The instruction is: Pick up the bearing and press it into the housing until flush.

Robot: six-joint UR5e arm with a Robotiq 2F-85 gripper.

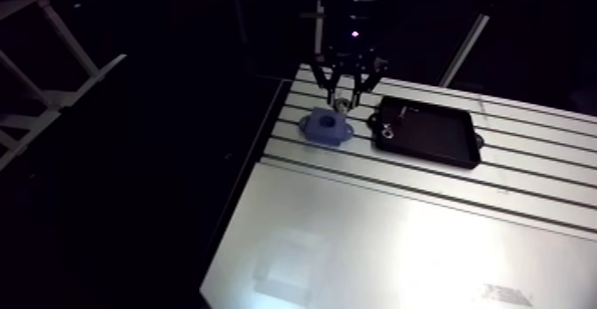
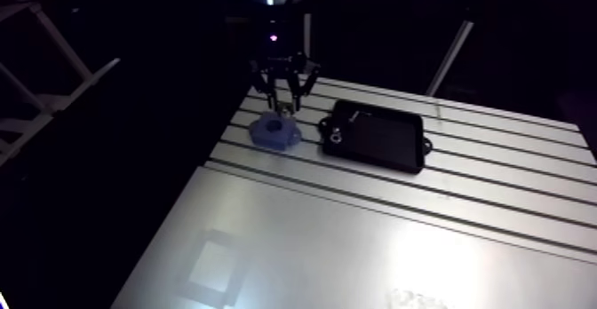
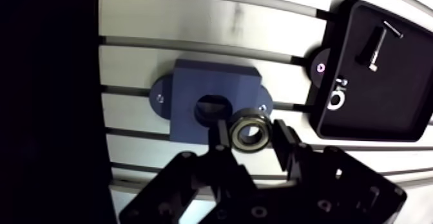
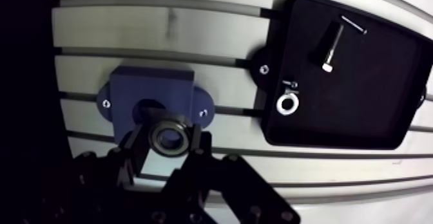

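**Inspector:** State the layout, largest item first.

**Technician:** Slotted aluminium table (image 1: 400,233). On it sits a black tray (image 3: 386,104), and just beside that the blue housing (image 3: 216,85), with its bore (image 3: 207,107) facing up. The gripper (image 3: 252,136) hangs over the housing, clamped on the bearing (image 3: 251,131). The bearing sits between the fingers with its open face towards the wrist camera. In the tray are a bolt (image 3: 375,46) and a washer (image 3: 335,101).

**Inspector:** Requirement for the press?

**Technician:** In my judgement, centre the bearing on the bore, hold its face parallel to the housing top, and descend straight. A cocked ring would likely jam. Release only once it is flush.

**Inspector:** Limitations of the evidence?

**Technician:** The bore interior is in shadow, so its depth is not readable. The bearing appears offset from the bore towards the tray, though viewing angle may account for that. The height of the bearing above the housing cannot be determined. The small marks beside the washer cannot be identified.
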